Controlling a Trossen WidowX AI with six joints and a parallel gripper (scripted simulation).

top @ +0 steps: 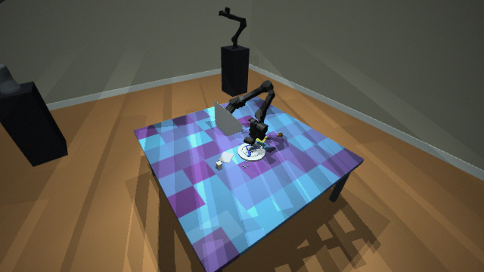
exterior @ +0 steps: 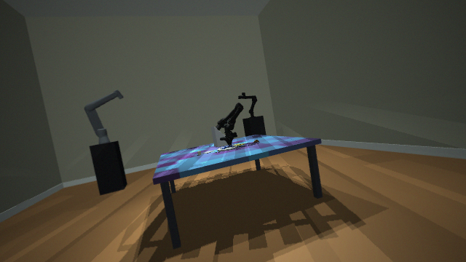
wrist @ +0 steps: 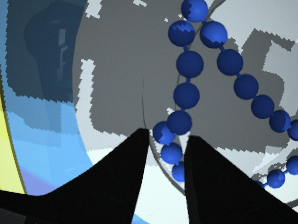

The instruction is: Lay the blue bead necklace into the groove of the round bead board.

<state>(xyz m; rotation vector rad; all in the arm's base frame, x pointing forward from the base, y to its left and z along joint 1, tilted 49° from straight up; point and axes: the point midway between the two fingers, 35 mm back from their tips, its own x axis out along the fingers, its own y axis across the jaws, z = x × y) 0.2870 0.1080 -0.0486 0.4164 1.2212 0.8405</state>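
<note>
One end effector (top: 251, 144) (exterior: 230, 145) (wrist: 166, 141), two fingers apart; one necklace (top: 248, 151) (wrist: 190, 64), one board (top: 252, 159) (exterior: 226, 148) (wrist: 115, 75).

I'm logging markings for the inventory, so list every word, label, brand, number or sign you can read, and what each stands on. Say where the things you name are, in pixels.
No readable text in any view.
The white card (top: 226, 157) and small pale block (top: 218, 165): too small to tell whether anything is printed.
Bead board (top: 240, 156) (wrist: 107, 105): no lettering discernible.
</note>
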